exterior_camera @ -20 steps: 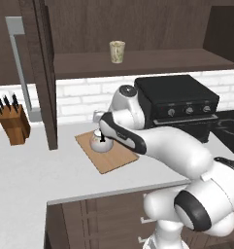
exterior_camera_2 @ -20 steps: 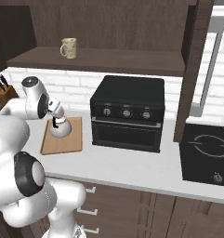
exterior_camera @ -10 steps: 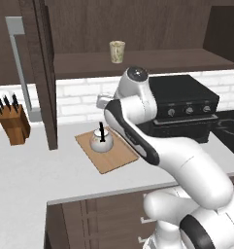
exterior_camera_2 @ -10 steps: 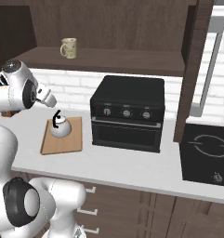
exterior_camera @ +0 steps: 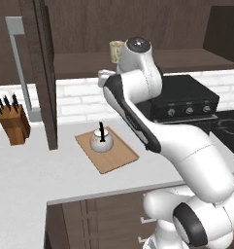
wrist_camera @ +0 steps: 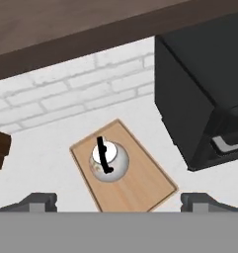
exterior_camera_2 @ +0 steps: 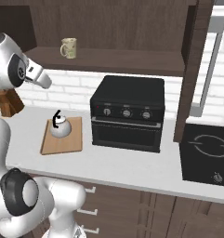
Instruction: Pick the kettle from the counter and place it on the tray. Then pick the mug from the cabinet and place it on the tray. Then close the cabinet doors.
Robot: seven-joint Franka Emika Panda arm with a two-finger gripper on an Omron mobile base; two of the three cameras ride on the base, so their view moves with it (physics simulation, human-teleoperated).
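Observation:
The white kettle [exterior_camera: 102,141] [exterior_camera_2: 60,127] [wrist_camera: 108,160] stands upright on the light wooden tray [exterior_camera: 118,158] [exterior_camera_2: 62,143] [wrist_camera: 145,183], which lies on the pale counter [exterior_camera: 31,170] [exterior_camera_2: 132,165]. My gripper [wrist_camera: 118,201] hangs open and empty well above the kettle, looking down at it. The cream mug [exterior_camera_2: 69,47] [exterior_camera: 115,50] sits on the shelf of the dark cabinet [exterior_camera_2: 118,60]; my arm half covers it in the left base view. Both cabinet doors [exterior_camera: 41,73] [exterior_camera_2: 193,69] stand open.
A black oven [exterior_camera: 181,97] [exterior_camera_2: 127,113] [wrist_camera: 204,99] stands right of the tray. A wooden knife block [exterior_camera: 12,124] [exterior_camera_2: 6,102] is to the tray's left. A black cooktop [exterior_camera_2: 208,153] lies at the far right. Long grey bar handles [exterior_camera: 20,63] [exterior_camera_2: 208,69] stick out from the open doors.
My hand has lifted away from the kettle and swung up towards shelf height, with its jaws still wide. The kettle has stayed put on the tray.

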